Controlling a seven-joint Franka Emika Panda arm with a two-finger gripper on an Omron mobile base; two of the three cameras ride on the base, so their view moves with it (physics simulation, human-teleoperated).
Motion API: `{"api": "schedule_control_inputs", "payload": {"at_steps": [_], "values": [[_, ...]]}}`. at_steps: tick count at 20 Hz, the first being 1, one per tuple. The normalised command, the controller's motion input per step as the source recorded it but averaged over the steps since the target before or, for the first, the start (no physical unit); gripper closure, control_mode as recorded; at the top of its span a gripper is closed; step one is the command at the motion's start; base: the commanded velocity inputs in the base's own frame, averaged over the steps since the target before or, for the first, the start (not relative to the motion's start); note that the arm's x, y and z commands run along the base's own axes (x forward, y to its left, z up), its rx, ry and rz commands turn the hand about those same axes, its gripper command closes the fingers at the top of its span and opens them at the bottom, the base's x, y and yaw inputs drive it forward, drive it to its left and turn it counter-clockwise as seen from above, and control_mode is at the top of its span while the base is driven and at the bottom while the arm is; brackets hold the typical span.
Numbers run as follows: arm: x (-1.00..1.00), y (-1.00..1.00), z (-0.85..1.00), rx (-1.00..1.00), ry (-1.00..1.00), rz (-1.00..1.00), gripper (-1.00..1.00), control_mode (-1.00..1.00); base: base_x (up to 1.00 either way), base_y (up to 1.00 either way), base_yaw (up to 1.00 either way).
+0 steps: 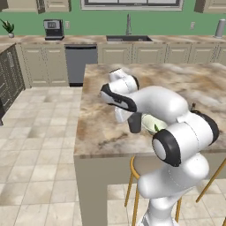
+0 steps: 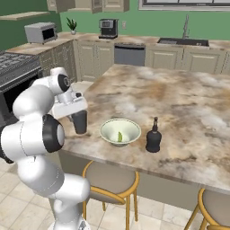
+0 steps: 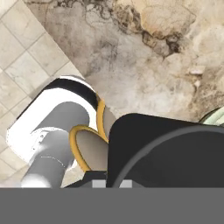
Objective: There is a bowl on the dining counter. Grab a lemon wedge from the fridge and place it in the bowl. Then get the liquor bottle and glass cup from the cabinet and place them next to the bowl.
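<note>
The jaws [image 2: 80,122] were closed on the glass cup [image 2: 80,124], a dark straight-sided tumbler hanging upright under the hand over the near left corner of the worktop [image 2: 179,103]. Whether its base touched the marble could not be told. In the hand view the cup [image 3: 166,153] bulked dark at the bottom, with mottled marble [image 3: 144,57] above it and a yellow-framed stool [image 3: 89,148] showing past the slab's edge.

In the right base view the bowl [image 2: 120,131] sat near the cup at its 3 o'clock, apart from it. The lemon wedge [image 2: 120,136] lay inside the bowl, a small yellow-green sliver near the bottom. The liquor bottle [image 2: 153,137] stood upright just beside the bowl at its 3 o'clock, dark and round-bodied with a narrow neck.

In the left base view the arm covered much of the scene; the cup [image 1: 135,123] showed below the wrist, with part of the bowl [image 1: 152,122] and the wedge [image 1: 156,128] visible beside it.
</note>
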Motion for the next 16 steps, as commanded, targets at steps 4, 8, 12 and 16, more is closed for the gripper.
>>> {"api": "schedule_control_inputs", "payload": {"at_steps": [4,8,12,16], "values": [[0.29,0.00,-0.36,0.00,-0.20,0.00,1.00,-1.00,0.00,0.00,0.00],[0.36,0.00,-0.35,0.00,-0.18,0.00,1.00,-1.00,0.00,0.00,0.00],[0.42,-0.03,-0.29,0.00,-0.09,0.00,1.00,-1.00,0.00,0.00,0.00],[0.54,-0.08,-0.17,0.00,-0.02,0.00,1.00,-1.00,0.00,0.00,0.00]]}}
